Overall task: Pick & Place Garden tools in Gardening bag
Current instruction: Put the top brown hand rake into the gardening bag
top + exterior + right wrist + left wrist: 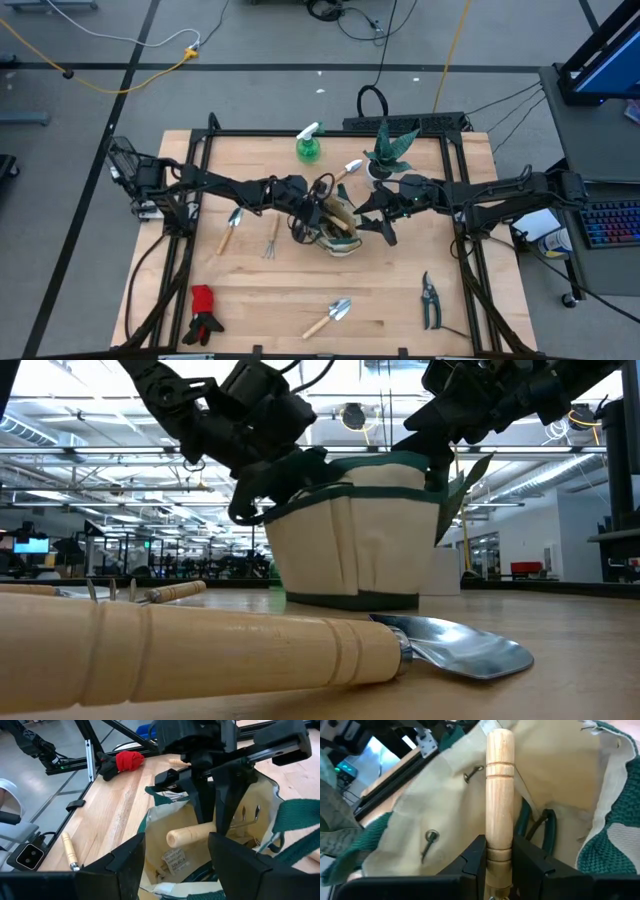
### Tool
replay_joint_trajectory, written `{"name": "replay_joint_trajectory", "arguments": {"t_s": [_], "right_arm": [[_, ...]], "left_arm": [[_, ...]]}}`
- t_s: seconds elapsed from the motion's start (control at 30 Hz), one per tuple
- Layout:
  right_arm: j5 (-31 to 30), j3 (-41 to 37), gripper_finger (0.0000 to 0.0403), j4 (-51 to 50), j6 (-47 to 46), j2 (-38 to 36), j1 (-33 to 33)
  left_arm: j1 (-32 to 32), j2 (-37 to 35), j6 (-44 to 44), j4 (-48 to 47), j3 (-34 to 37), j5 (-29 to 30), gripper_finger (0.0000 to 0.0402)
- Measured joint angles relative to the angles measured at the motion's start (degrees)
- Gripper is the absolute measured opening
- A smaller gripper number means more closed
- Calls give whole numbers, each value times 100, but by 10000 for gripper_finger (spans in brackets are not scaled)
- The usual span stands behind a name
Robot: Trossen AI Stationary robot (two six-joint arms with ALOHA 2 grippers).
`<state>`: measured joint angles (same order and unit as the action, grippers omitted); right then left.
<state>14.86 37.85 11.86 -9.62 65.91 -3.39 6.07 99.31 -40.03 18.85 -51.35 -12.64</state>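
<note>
A grey floor (250, 40) surrounds the wooden table (290, 300), crossed by dark tape lines and a yellow cable (130, 75). At the right stands a desk with a backlit keyboard (610, 222). Beyond the table — a big open hall, its white ceiling trusses (90, 455) brightly lit.

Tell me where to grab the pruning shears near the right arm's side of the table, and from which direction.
Grip the pruning shears across the two dark handles, the longer and thicker part, rather than the short blades pointing toward the table's far edge. They lie flat on the table with bare wood around them, so coming straight down from above looks best.
</note>
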Motion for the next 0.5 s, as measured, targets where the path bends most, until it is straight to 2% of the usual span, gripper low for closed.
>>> {"name": "replay_joint_trajectory", "arguments": {"t_s": [0.3,0.5], "right_arm": [[1,0,210,2,4,0,-1],[1,0,210,4,4,0,1]], "left_arm": [[-127,0,-44,-118,0,74,79],[-177,0,-55,-209,0,499,114]]}}
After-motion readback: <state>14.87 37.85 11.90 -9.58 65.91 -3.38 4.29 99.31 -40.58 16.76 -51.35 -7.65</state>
